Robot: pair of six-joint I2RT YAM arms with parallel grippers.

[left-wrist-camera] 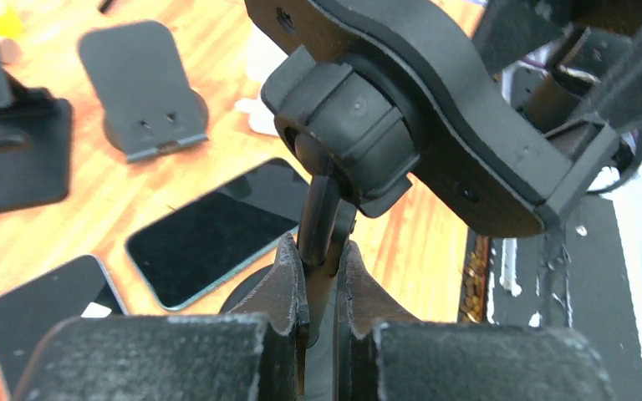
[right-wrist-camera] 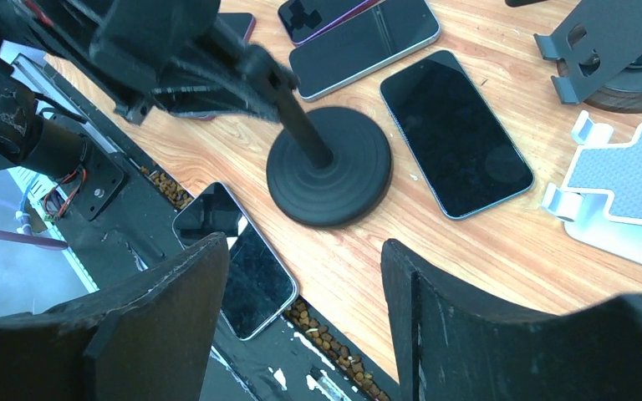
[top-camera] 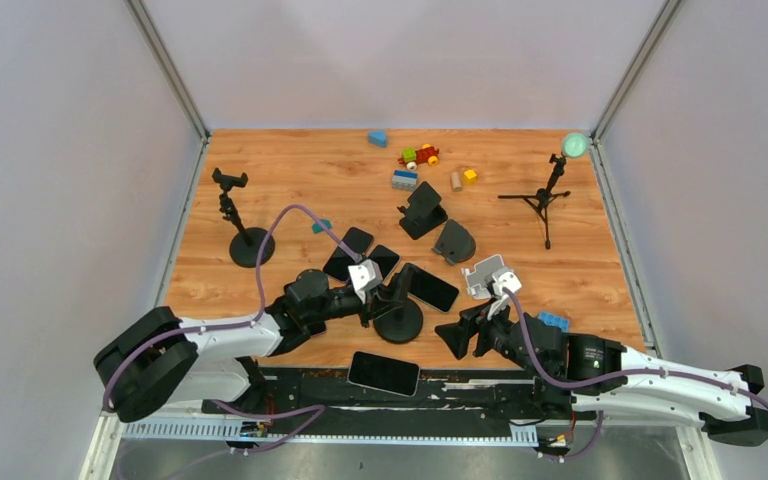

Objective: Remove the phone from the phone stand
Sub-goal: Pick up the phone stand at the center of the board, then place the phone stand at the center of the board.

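Clamping the thin stem (left-wrist-camera: 319,219) of the phone stand (top-camera: 398,322), the left gripper (left-wrist-camera: 321,280) is clenched just below the stand's ball joint, its jaws pressed to either side of the stem. The stand's round base sits on the bench (top-camera: 280,170) close to the near edge. The right gripper (right-wrist-camera: 303,244) hangs released, jaws apart, just right of that base and touching nothing. One front phone (top-camera: 383,372) lies flat and face up at the near edge, partly on the black strip (top-camera: 460,385) that borders the wood. A second phone (top-camera: 430,288) lies flat just right of the base, and two more phones (top-camera: 360,252) lie side by side just behind the stand. Which of these belongs to the stand cannot be told. A white stand (top-camera: 485,275) crowds the right gripper's far side. Open wood shows along the left edge in front of the tall clamp stand (top-camera: 240,235), and on the right between the white stand and the tripod (top-camera: 547,197).
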